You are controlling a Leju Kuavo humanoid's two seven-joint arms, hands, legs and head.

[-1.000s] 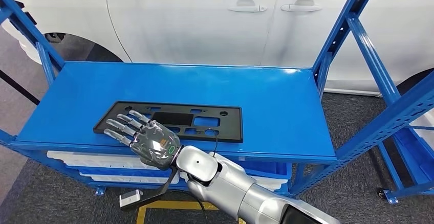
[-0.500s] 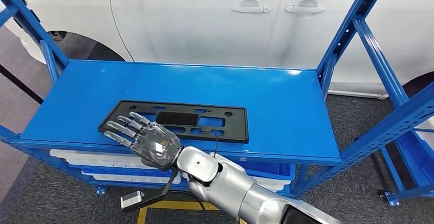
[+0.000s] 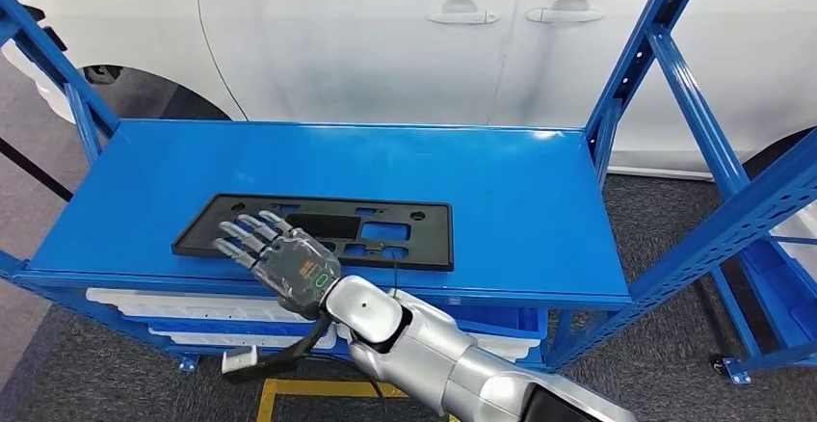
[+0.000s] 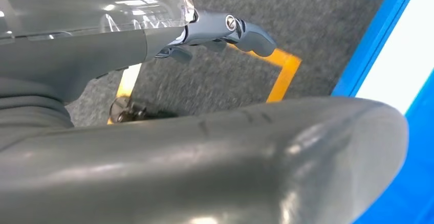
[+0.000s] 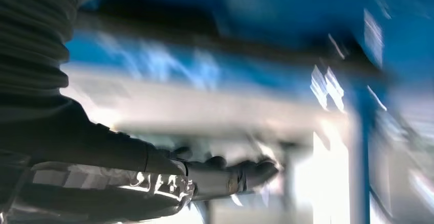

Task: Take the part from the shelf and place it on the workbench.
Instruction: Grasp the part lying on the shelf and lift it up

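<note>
I have the right hand (image 3: 289,263) spread, holding nothing, over the part (image 3: 318,229) on the shelf (image 3: 520,200); next I grip its near edge.

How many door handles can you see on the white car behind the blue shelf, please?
2. Both sit side by side on the white car, above the blue shelf: left door handle and right door handle. Others may lie outside the picture.

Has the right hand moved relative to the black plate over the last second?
Yes. The right hand has crept forward over the near edge of the black plate; its fingertips now lie further in over the plate, toward its rectangular cutouts.
</note>
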